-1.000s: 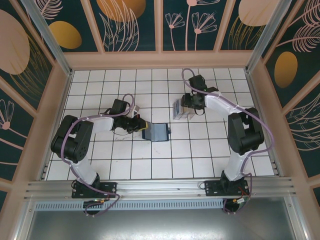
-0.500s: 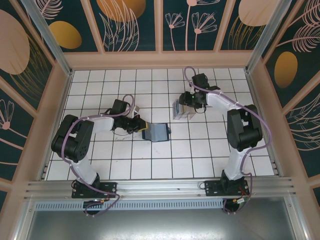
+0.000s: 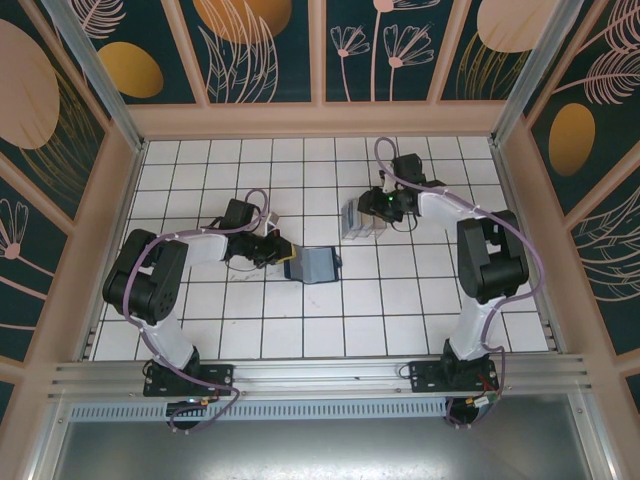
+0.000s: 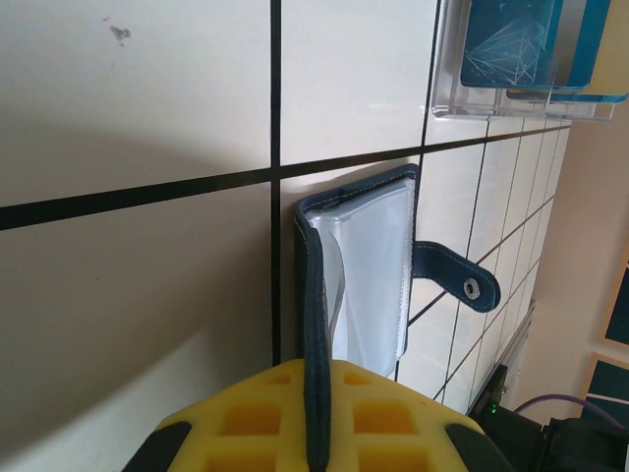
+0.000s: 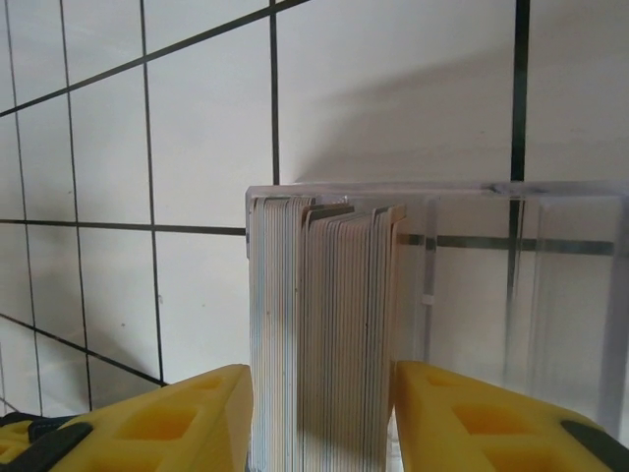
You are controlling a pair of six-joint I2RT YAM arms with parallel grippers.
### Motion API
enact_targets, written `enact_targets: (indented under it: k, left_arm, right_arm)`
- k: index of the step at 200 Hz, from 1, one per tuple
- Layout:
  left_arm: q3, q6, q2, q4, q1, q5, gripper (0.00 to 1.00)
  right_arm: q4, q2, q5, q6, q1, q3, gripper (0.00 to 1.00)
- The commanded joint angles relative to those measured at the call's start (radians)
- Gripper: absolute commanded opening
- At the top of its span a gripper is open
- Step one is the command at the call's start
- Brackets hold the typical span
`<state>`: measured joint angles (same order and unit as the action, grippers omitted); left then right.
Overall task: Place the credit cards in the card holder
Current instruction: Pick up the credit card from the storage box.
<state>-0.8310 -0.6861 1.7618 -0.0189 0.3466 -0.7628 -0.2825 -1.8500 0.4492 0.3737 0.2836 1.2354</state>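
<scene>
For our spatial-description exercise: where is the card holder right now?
In the top view the card holder lies open mid-table, its left edge held by the left gripper, the clear card rack farther back to its right.

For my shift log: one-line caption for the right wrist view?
Right gripper straddles the credit cards standing in the clear rack.

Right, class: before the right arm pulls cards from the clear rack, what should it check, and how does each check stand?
1. Card holder open, pockets showing: ok.
2. Left gripper shut on its cover: ok.
3. Right gripper fingers flank the credit cards: ok.
4. Firm grip on those cards: cannot tell.
5. Tiles between clear rack and holder free: ok.
</scene>
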Motion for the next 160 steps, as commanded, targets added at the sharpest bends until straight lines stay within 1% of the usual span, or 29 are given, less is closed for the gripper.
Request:
enact_targets:
  k: [1,26,58,90,107,120,151,160]
  left_arm:
    - [0.013,-0.021,0.004,-0.017,0.005,-0.015,0.0]
    - [0.022,-0.02,0.0,-0.021,0.005,-0.015,0.0]
    - [0.031,-0.023,0.001,-0.026,0.005,-0.006,0.0]
    - [0.035,-0.023,-0.004,-0.024,0.005,0.002,0.0]
    - [0.033,-0.017,-0.004,-0.02,0.006,0.002,0.0]
    - [0.033,-0.014,-0.003,-0.016,0.005,0.005,0.0]
    - [0.032,-0.006,-0.005,-0.009,0.006,0.008,0.0]
    - [0.032,-0.008,-0.004,-0.006,0.006,0.008,0.0]
  right_arm:
    - [0.064,0.07,0.064,0.024,-0.01,-0.026,0.4]
    - [0.101,0.085,0.087,0.035,-0.012,-0.054,0.36]
    - [0.088,0.089,0.096,0.038,-0.011,-0.052,0.33]
    - [0.062,0.071,0.085,0.025,-0.012,-0.043,0.26]
    - [0.068,0.066,0.085,0.025,-0.011,-0.05,0.21]
    - [0.058,0.066,0.086,0.025,-0.011,-0.045,0.15]
    - [0.052,0.1,0.062,0.018,-0.011,-0.061,0.08]
    - [0.033,0.107,0.049,0.012,-0.011,-0.058,0.04]
